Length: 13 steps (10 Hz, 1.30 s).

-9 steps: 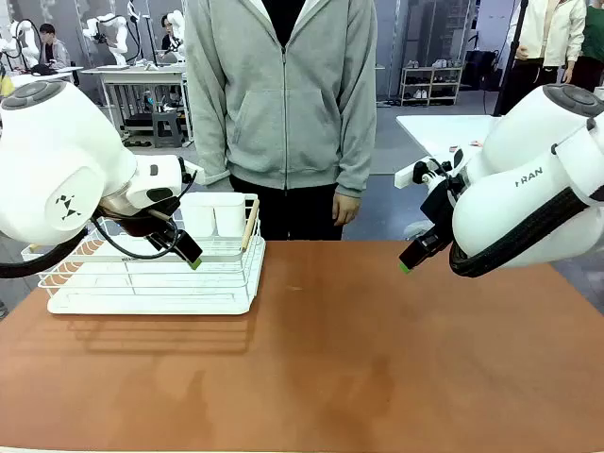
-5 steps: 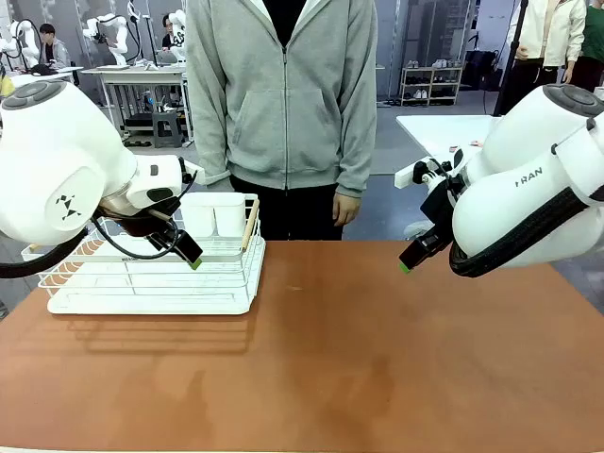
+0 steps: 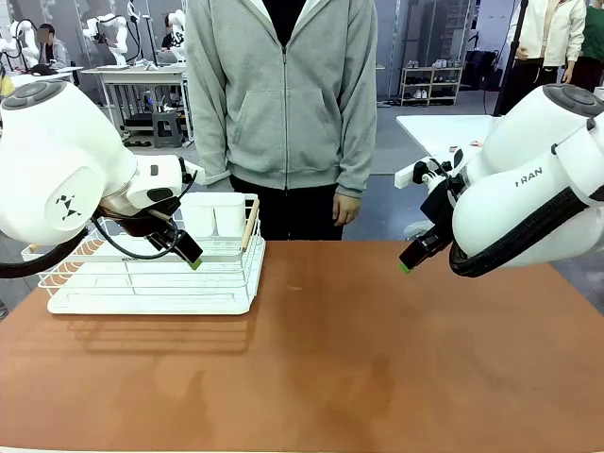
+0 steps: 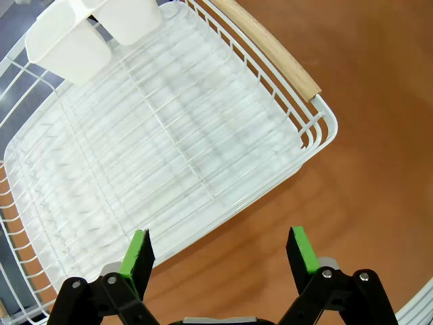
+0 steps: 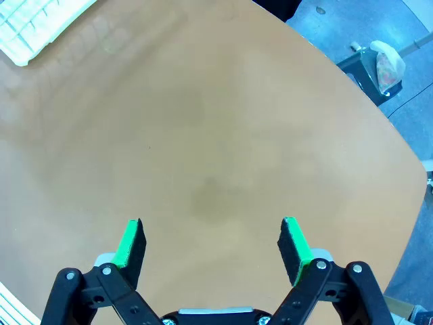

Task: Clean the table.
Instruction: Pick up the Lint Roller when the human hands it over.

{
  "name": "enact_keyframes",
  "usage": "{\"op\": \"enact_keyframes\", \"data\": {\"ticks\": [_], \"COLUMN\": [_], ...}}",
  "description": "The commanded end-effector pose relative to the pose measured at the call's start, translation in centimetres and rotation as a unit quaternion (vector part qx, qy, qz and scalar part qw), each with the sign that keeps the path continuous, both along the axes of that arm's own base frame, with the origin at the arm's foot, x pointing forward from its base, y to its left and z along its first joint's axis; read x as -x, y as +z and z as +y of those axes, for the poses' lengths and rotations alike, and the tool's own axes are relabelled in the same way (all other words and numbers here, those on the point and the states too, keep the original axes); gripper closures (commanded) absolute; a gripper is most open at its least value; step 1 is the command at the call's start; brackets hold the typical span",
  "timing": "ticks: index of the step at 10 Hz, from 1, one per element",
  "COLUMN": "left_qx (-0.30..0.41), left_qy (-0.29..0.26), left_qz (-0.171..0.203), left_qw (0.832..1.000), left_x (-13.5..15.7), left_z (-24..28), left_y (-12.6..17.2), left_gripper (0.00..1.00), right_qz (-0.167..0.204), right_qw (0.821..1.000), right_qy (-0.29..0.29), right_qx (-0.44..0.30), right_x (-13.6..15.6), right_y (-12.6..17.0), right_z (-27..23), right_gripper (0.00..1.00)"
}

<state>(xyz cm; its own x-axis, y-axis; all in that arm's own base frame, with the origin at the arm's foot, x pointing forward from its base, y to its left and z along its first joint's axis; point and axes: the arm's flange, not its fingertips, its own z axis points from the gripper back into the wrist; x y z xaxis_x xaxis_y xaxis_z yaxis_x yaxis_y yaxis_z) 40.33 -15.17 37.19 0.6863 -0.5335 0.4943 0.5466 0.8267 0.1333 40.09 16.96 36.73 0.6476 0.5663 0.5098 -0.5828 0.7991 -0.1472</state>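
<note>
White wire dish rack [image 3: 151, 304] sits on the far left part of the reddish-brown table [image 3: 330, 359]. Its long side runs along the table's far edge, with a wooden handle [image 3: 250, 225] on its right end. Two white plastic cups [image 3: 214, 215] sit at the rack's far right corner; the rest of the rack looks empty.

Left gripper [image 4: 220, 249] hovers above the rack's right part, jaws wide, nothing between the green pads. Its wrist view looks down on the wires and one rack corner.

Person in a grey hoodie [image 3: 283, 94] stands at the far side, mid-table, arms down, hands off the table.

Right gripper [image 5: 211, 240] hangs over bare tabletop on the right, also spread wide and empty, well apart from the rack.

Judgement: the rack is the only thing I see on the table, so any clearing move turns on it. It lies right below the left gripper, so the left arm is far nearer. The handle end faces the table's middle and is probably the easiest grab.
</note>
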Motion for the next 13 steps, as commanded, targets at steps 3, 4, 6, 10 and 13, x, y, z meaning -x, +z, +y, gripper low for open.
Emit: {"op": "enact_keyframes", "data": {"ticks": [3,4,6,10,13], "left_qx": [0.0,0.023,0.139,0.412,0.523], "left_qy": [0.0,-0.005,0.021,0.081,0.121], "left_qz": [0.0,-0.012,0.015,0.118,0.172], "left_qw": [1.0,1.0,0.99,0.9,0.826], "left_x": [0.0,-1.1,-3.2,-3.8,-2.3], "left_z": [0.0,0.6,3.9,14.6,24.3], "left_y": [0.0,1.4,4.5,9.5,10.8], "left_gripper": [0.0,0.0,0.0,0.0,0.0], "right_qz": [0.0,-0.004,0.047,0.126,0.173], "right_qw": [1.0,1.0,0.986,0.919,0.845], "right_qy": [0.0,-0.008,-0.067,-0.148,-0.174], "right_qx": [0.0,-0.021,-0.146,-0.343,-0.476], "right_x": [0.0,-0.7,-3.0,-5.1,-3.8], "right_y": [0.0,1.8,5.6,10.1,10.1], "right_z": [0.0,-0.7,-3.4,-9.9,-17.9], "right_gripper": [0.0,0.0,0.0,0.0,0.0]}}
